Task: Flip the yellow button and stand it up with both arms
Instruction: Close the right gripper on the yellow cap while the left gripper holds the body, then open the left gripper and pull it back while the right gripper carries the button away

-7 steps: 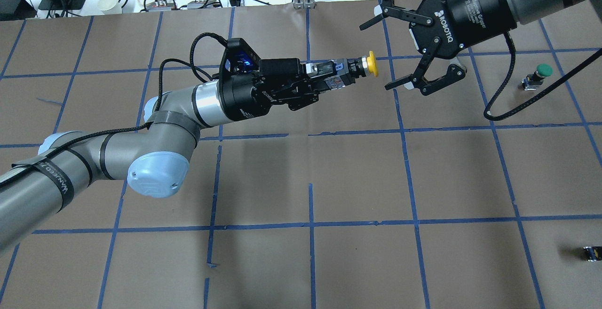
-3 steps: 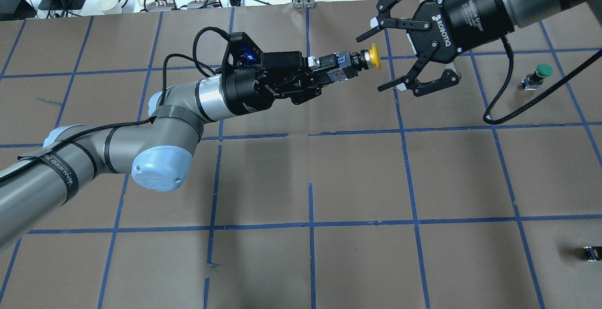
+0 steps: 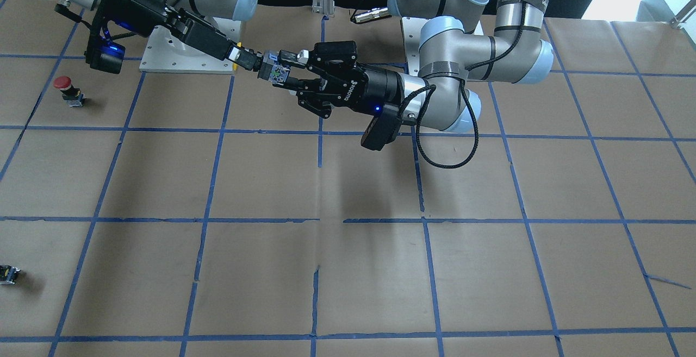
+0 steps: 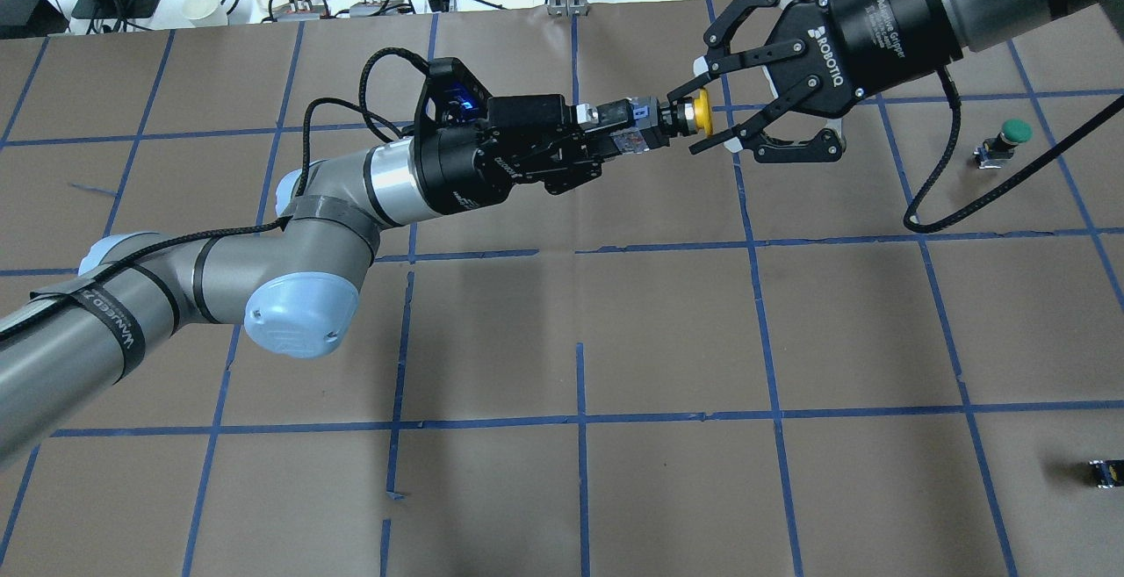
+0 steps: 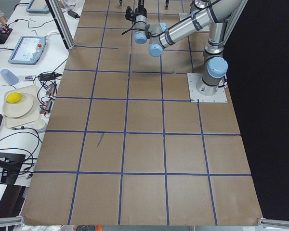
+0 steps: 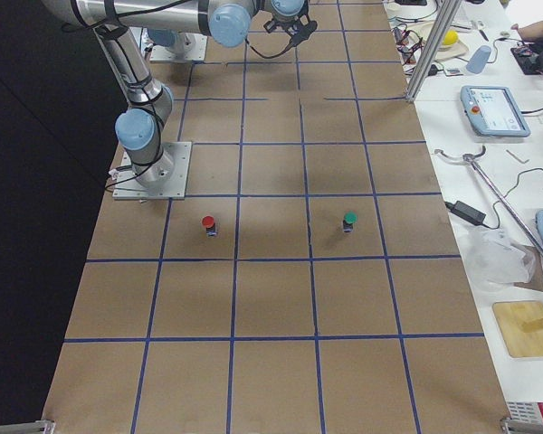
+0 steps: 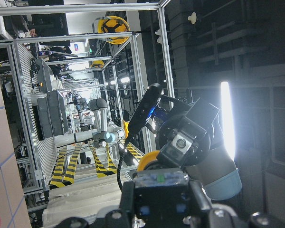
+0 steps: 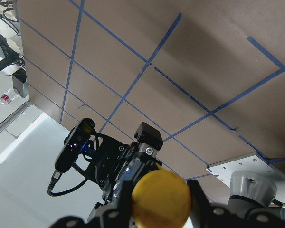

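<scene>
The left arm (image 4: 176, 296) is stretched in from the left of the yellow button (image 4: 700, 111). The button's dark body is pinched between the fingers of the left gripper (image 4: 628, 129), so that the button is held level above the table (image 4: 667, 331), its yellow cap turned away from that gripper. At the cap, the right gripper (image 4: 683, 121) is set with its fingers partly spread, one on each side of the cap, and no gap is seen at either side in the overhead view. Well to the right of the yellow button a green-capped button (image 4: 1014, 131) is stood upright on the table. A small dark part (image 4: 1105, 472) is seen further right and lower in that view.
</scene>
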Robot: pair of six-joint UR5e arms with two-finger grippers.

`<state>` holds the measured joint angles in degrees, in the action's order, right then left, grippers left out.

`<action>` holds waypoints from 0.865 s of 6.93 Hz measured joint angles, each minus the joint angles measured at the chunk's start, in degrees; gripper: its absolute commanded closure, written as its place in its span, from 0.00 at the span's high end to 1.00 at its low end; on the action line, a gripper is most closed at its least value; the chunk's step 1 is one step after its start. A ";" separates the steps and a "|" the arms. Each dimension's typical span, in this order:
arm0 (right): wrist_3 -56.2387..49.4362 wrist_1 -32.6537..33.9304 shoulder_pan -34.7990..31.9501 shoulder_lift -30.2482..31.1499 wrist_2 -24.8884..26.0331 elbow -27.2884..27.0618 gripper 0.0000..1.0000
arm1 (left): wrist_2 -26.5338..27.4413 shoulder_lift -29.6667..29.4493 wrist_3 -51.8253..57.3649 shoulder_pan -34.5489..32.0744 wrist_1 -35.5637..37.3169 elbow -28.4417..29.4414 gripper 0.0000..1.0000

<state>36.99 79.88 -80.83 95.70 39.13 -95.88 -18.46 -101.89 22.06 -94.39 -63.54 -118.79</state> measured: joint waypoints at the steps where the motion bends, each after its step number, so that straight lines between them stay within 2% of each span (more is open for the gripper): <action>1: 0.00 0.02 0.02 0.00 -0.07 0.06 0.16 | 0.22 0.04 -0.35 -0.01 0.01 0.05 1.00; 3: 0.07 0.04 0.28 -0.14 0.14 0.41 0.15 | 3.31 0.80 -5.34 0.26 0.40 2.11 1.00; 4: -0.24 0.32 0.68 -0.38 2.04 0.73 0.14 | 9.25 1.24 -12.38 0.52 2.21 5.44 1.00; 6: -5.89 0.96 2.16 -0.64 12.75 1.05 0.12 | 24.63 1.54 -29.25 0.98 9.81 14.05 1.00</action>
<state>31.10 80.84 -78.68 95.06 51.88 -94.83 6.16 -100.35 -7.19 -93.41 -53.73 -104.74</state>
